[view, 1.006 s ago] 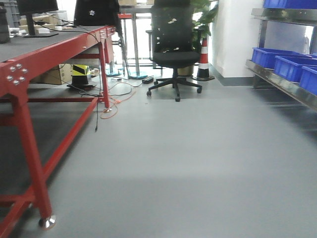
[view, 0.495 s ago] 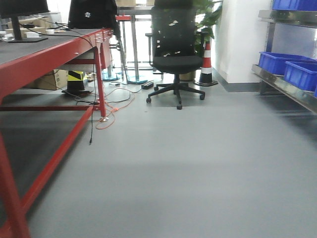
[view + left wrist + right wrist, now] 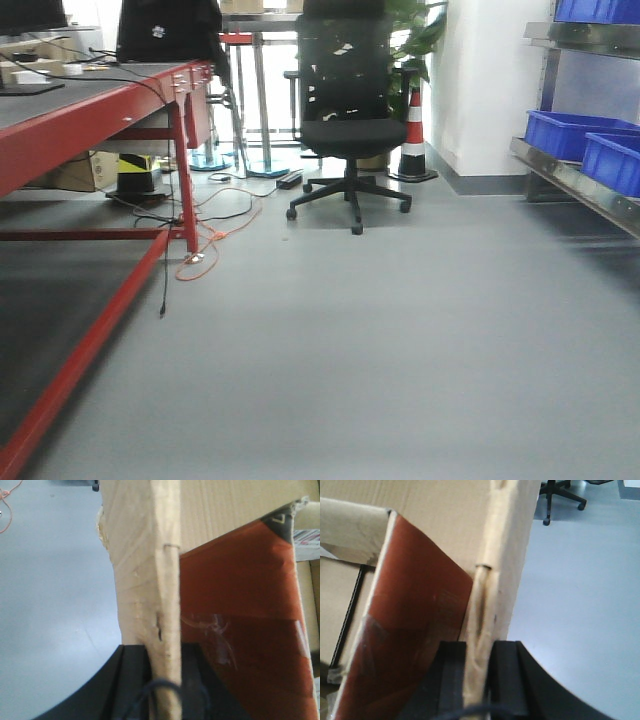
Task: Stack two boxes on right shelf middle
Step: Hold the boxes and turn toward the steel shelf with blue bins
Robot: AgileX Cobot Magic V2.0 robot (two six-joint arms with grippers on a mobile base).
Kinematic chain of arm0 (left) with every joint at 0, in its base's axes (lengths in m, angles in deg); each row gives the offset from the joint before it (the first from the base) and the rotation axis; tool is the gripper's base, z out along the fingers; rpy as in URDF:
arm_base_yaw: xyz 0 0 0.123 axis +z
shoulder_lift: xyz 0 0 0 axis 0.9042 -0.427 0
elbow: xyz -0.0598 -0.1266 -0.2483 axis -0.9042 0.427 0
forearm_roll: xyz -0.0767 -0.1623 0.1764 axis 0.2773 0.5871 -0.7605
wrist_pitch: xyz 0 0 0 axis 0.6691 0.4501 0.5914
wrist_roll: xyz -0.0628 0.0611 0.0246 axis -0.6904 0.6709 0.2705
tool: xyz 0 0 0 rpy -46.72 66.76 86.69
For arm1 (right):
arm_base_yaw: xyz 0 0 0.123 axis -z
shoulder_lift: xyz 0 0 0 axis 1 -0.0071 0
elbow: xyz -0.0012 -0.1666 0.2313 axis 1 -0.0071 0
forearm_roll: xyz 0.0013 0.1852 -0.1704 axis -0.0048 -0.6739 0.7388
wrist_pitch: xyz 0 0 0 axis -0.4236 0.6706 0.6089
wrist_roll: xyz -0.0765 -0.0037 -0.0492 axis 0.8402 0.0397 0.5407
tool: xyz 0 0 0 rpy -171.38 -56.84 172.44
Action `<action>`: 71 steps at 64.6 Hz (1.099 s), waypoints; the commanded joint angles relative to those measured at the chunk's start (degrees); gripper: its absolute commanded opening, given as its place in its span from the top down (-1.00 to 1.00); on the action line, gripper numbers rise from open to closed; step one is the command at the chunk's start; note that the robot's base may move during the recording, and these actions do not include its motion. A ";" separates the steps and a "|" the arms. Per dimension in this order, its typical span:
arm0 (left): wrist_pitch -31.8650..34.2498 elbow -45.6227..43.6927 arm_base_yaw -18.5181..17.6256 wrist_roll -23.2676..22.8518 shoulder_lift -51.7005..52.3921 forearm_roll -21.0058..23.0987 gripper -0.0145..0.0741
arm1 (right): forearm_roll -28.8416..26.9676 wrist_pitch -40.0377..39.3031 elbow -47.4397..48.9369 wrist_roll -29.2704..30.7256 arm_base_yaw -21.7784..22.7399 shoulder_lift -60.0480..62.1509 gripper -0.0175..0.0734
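A brown cardboard box (image 3: 140, 555) fills the left wrist view, and my left gripper (image 3: 165, 652) is shut on its thin upright wall. The right wrist view shows a box wall (image 3: 505, 555) too, with my right gripper (image 3: 479, 647) shut on it. An orange-brown panel (image 3: 240, 620) lies inside the box; the orange-brown panel (image 3: 415, 610) also shows beside the right gripper. The box hangs above grey floor (image 3: 580, 605). The right shelf (image 3: 580, 187), a shiny steel rack, stands at the right edge of the front view. Neither gripper nor box appears in that view.
Blue bins (image 3: 575, 133) sit on the steel rack level. A red-framed workbench (image 3: 100, 110) runs along the left with cables (image 3: 205, 245) trailing on the floor. A black office chair (image 3: 345, 130) and a striped cone (image 3: 412, 135) stand ahead.
The front view has moved forward and swung: the workbench's near leg has left the frame, the bench slid left, and less of the steel rack and its bins shows at the right.
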 commanded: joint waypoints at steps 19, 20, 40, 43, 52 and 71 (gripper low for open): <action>3.31 -0.96 0.29 -0.24 0.93 -2.58 0.92 | 1.97 -2.26 0.69 1.16 0.37 0.69 0.95; 3.31 -0.96 0.29 -0.24 0.93 -2.58 0.92 | 1.97 -2.26 0.69 1.16 0.37 0.69 0.95; 3.31 -0.96 0.29 -0.24 0.93 -2.58 0.92 | 1.97 -2.26 0.69 1.16 0.37 0.69 0.95; 3.31 -0.96 0.29 -0.24 0.93 -2.58 0.92 | 1.97 -2.26 0.69 1.16 0.37 0.69 0.95; 3.31 -0.96 0.29 -0.24 0.93 -2.58 0.92 | 1.97 -2.26 0.69 1.16 0.37 0.69 0.95; 3.31 -0.96 0.29 -0.24 0.93 -2.58 0.92 | 1.97 -2.26 0.69 1.16 0.37 0.69 0.95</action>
